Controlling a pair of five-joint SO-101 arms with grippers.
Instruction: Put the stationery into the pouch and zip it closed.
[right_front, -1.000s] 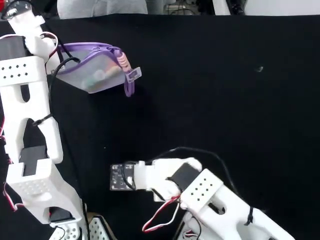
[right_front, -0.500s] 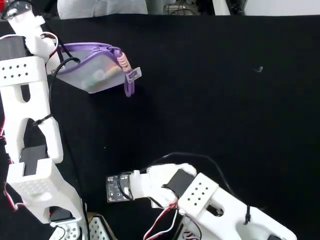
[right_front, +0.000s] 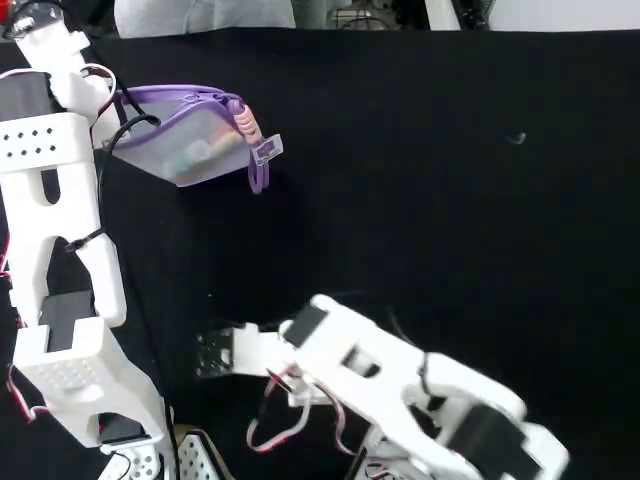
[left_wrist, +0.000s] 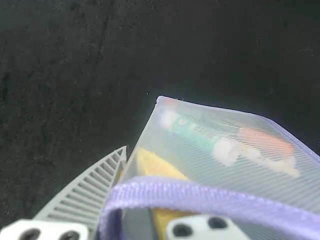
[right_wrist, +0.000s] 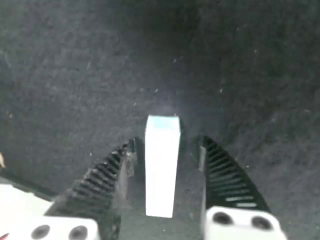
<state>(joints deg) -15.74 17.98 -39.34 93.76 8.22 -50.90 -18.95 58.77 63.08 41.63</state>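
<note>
A clear pouch (right_front: 190, 140) with purple zip trim hangs lifted over the table's far left corner. My left gripper (right_front: 112, 112) is shut on its edge. In the left wrist view the pouch (left_wrist: 215, 145) holds several pieces of stationery, among them a yellow block, a green pen and an orange piece; the gripper (left_wrist: 142, 202) pinches its purple band. Near the front edge my right gripper (right_front: 212, 355) points down. In the right wrist view it (right_wrist: 165, 150) stands open over a small white block (right_wrist: 161, 167) lying on the cloth, with a gap on each side.
Black cloth (right_front: 450, 180) covers the whole table. The left arm's white links (right_front: 55, 250) run along the left edge. Loose red and white wires (right_front: 285, 420) hang under the right arm.
The right arm has folded upward and swung its gripper a little to the left and down toward the cloth. The left arm and the pouch have stayed still.
</note>
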